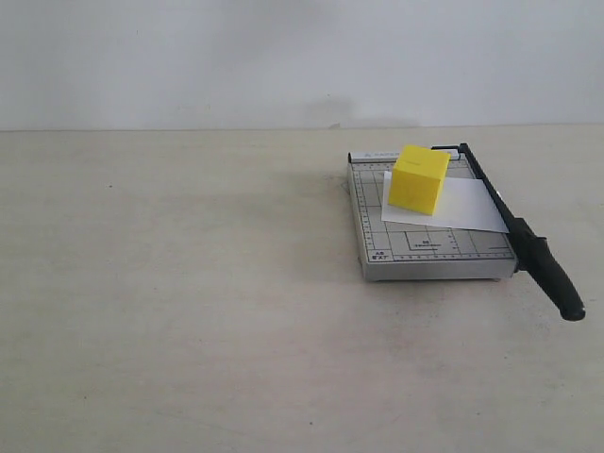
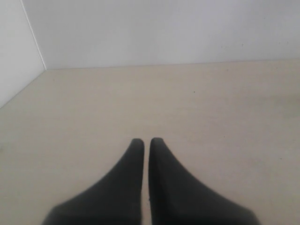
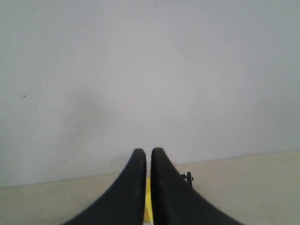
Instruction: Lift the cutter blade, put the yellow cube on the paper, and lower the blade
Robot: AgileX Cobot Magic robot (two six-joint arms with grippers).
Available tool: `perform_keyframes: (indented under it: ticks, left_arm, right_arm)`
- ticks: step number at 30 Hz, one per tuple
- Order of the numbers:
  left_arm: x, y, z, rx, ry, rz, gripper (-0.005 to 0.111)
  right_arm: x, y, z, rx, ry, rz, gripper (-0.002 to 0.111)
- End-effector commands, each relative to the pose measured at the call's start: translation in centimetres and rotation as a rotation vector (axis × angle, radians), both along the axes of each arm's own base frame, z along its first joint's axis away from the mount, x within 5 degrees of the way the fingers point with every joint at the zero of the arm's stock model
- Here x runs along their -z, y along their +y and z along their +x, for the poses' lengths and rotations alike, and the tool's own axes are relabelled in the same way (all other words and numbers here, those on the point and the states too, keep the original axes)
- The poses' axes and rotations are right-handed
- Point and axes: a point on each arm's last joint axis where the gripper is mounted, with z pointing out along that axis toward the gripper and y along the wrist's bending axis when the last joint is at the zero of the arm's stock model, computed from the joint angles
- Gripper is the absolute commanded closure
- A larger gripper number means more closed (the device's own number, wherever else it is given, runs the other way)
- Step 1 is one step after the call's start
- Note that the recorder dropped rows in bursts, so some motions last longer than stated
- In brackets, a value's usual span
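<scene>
The yellow cube [image 1: 420, 178] stands on the white paper [image 1: 464, 206], which lies on the grey gridded board [image 1: 415, 247] at the right of the exterior view. The black cutter blade [image 1: 514, 229] lies lowered along the board's right edge, its thick handle [image 1: 557, 281] jutting past the front corner. Neither arm shows in the exterior view. My left gripper [image 2: 146, 140] is shut over bare tabletop. My right gripper [image 3: 148, 150] is shut with nothing held; a sliver of the yellow cube [image 3: 148, 206] shows through the slit between its fingers, farther off.
The beige tabletop [image 1: 189, 302] stretches left of and in front of the board. A white wall [image 1: 283, 57] runs behind the table. The blade's hinge [image 3: 189, 177] peeks out beside the right fingers. A wall corner [image 2: 35, 42] shows in the left wrist view.
</scene>
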Motion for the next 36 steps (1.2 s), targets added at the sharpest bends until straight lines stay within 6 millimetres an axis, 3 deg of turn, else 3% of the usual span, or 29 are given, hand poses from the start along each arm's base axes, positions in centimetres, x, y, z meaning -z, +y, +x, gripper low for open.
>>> perform_keyframes:
  ticks: [1,8,12,36]
  left_arm:
    - [-0.1,0.0,0.0,0.0,-0.013,0.004,0.102]
    - [-0.1,0.0,0.0,0.0,-0.011,0.004,0.102]
    - [-0.1,0.0,0.0,0.0,-0.011,0.004,0.102]
    - [-0.1,0.0,0.0,0.0,-0.013,0.004,0.102]
  right_arm:
    - [2.9,-0.1,0.8,0.02,0.075,-0.041,0.104]
    - [5.7,-0.4,1.5,0.065,0.125,-0.17,0.104]
    - [7.1,-0.6,1.8,0.082,0.136,-0.125,0.104]
    - [7.1,-0.7,1.8,0.091,0.137,-0.09,0.104]
